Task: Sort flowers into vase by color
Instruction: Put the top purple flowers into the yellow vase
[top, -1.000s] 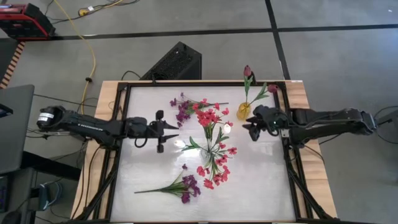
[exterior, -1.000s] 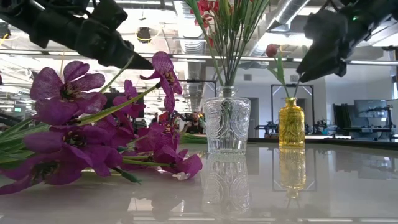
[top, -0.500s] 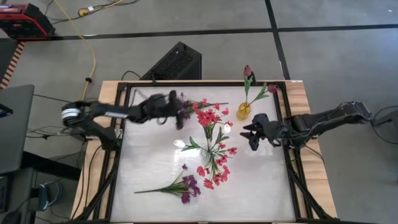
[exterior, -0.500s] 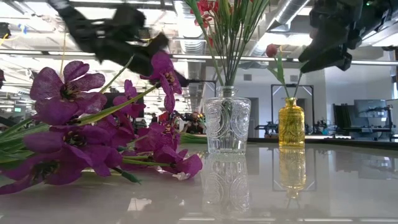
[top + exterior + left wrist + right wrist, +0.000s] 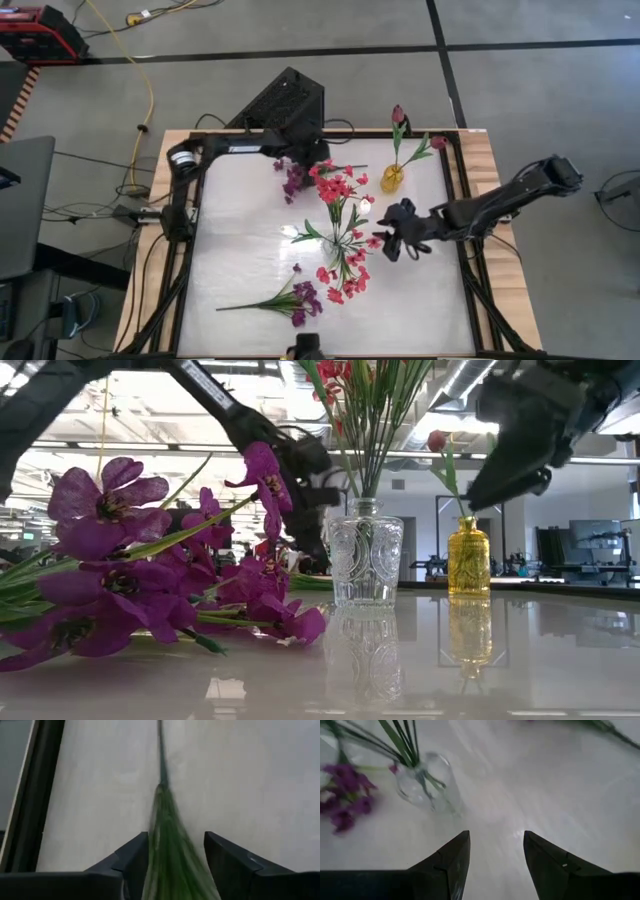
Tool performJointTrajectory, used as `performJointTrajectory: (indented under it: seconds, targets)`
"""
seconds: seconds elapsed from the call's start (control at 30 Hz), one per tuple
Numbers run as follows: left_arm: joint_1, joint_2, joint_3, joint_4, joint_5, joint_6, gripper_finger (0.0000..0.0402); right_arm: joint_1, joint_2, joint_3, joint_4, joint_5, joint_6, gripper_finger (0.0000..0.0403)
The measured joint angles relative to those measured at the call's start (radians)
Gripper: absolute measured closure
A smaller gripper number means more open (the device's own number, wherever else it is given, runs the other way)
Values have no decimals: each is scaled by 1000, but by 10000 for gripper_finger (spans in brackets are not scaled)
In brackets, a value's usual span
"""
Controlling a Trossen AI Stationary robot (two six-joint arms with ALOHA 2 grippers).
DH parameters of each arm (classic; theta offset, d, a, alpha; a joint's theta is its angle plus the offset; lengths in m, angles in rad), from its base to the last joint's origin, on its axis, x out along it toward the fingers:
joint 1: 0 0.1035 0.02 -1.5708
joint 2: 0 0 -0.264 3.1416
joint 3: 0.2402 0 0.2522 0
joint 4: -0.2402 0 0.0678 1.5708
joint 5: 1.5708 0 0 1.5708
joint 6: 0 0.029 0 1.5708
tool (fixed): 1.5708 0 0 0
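Purple blossom stem lies at surface's far edge | I see left pincer spread wide astride its green stalk | right pincer parted, empty, near clear glass vase holding red-pink flowers

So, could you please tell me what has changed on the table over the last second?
The left hand swung from mid-table to the far purple flowers, open astride a stem. The right hand moved from the yellow vase toward the clear vase, empty. Flowers and vases stayed put.
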Motion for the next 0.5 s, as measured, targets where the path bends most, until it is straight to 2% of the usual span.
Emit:
performJointTrajectory:
  seconds: [0.2,0.3,0.5]
  targets:
    - [16,105,115,-143,-25,6,205,4,76,0,-2,0,0,193]
    - [23,125,129,-185,-59,-14,205,4,94,0,-3,0,0,193]
    - [35,133,129,-313,-48,-3,209,4,112,0,-5,0,0,193]
